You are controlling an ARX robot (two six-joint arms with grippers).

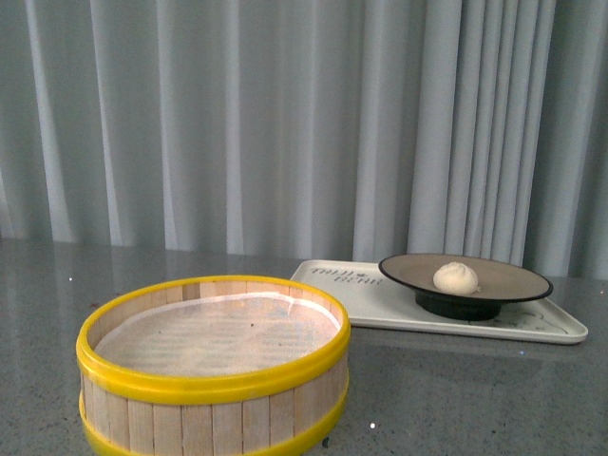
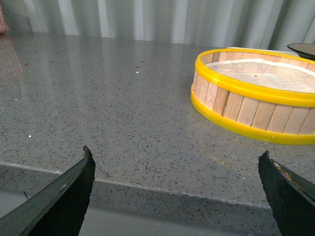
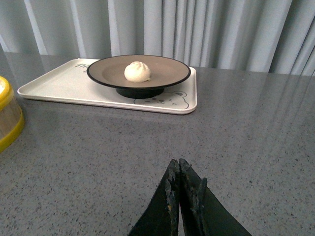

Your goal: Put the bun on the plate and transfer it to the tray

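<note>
The white pleated bun (image 1: pixel 456 276) (image 3: pixel 137 72) rests in the middle of the black-rimmed beige plate (image 1: pixel 513 279) (image 3: pixel 167 71). That plate stands on the cream-white tray (image 1: pixel 380 302) (image 3: pixel 64 86) at the right rear of the table. My right gripper (image 3: pixel 178 163) is shut and empty, low over the grey counter well short of the tray. My left gripper (image 2: pixel 177 157) is open with nothing between its fingers, near the counter's front edge, away from the basket. Neither arm shows in the front view.
A yellow-rimmed wooden steamer basket (image 1: pixel 214 366) (image 2: pixel 256 93) with a white liner stands at the front centre-left. The speckled grey counter (image 2: pixel 108 108) ends in a front edge near my left gripper. Pale curtains (image 1: pixel 285 123) hang behind the table.
</note>
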